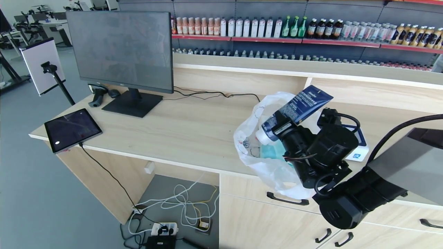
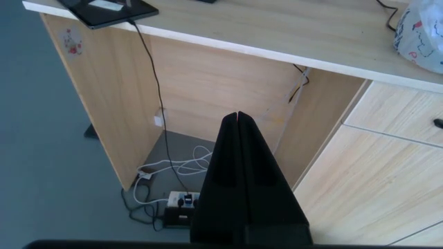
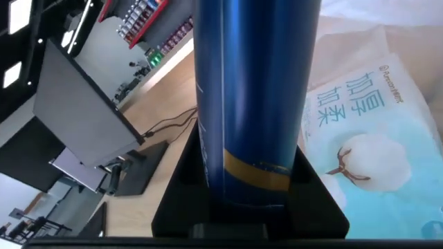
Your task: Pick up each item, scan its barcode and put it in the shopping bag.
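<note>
A: Where is the blue tube (image 1: 304, 102)?
B: Right of centre, over the shopping bag (image 1: 251, 157); the right gripper (image 1: 284, 125) pinches it near the cap.
A: How will it handle?
B: Light, soft and slippery, I think; the stiff cap end is best to hold. The left gripper (image 2: 237, 128) is pressed together.

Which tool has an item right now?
The right tool, shut on the blue tube above the shopping bag; the left tool is shut on nothing.
</note>
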